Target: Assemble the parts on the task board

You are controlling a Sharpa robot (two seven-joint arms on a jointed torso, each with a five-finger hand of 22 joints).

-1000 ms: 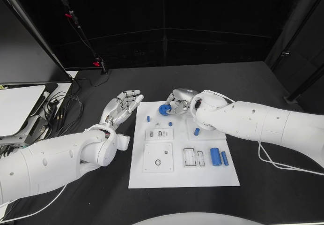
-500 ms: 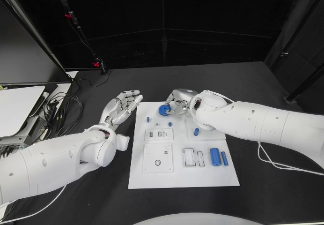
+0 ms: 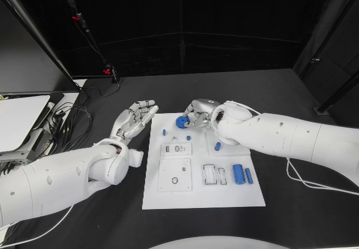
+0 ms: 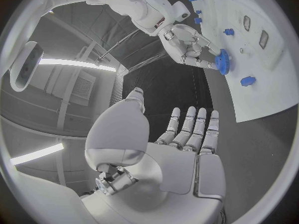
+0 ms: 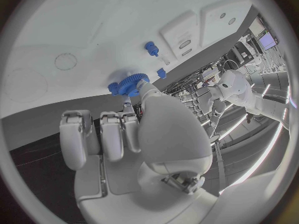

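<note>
The white task board point(image 3: 202, 194) lies in the middle of the black table. My right hand point(image 3: 199, 112) hovers over its far edge and pinches a blue gear point(image 3: 182, 122) in its fingertips; the gear point(image 5: 129, 83) sits just above the board point(image 5: 87, 30) in the right wrist view. My left hand point(image 3: 135, 118) is stretched flat with fingers apart beside the board's far left corner, holding nothing. The left wrist view shows that hand point(image 4: 187, 149) and, beyond it, the right hand point(image 4: 187, 45) with the gear point(image 4: 222, 62). Small blue pegs point(image 3: 164, 132) point(image 3: 189, 137) point(image 3: 218, 146) lie on the board.
A blue cylinder point(image 3: 238, 173) and a slim blue bar point(image 3: 248, 175) lie at the board's right side, next to white slotted blocks point(image 3: 215, 174) point(image 3: 175, 174) point(image 3: 176, 149). A white device point(image 3: 18, 119) and cables point(image 3: 71, 116) sit at the table's left; a white cable point(image 3: 314, 182) trails at the right.
</note>
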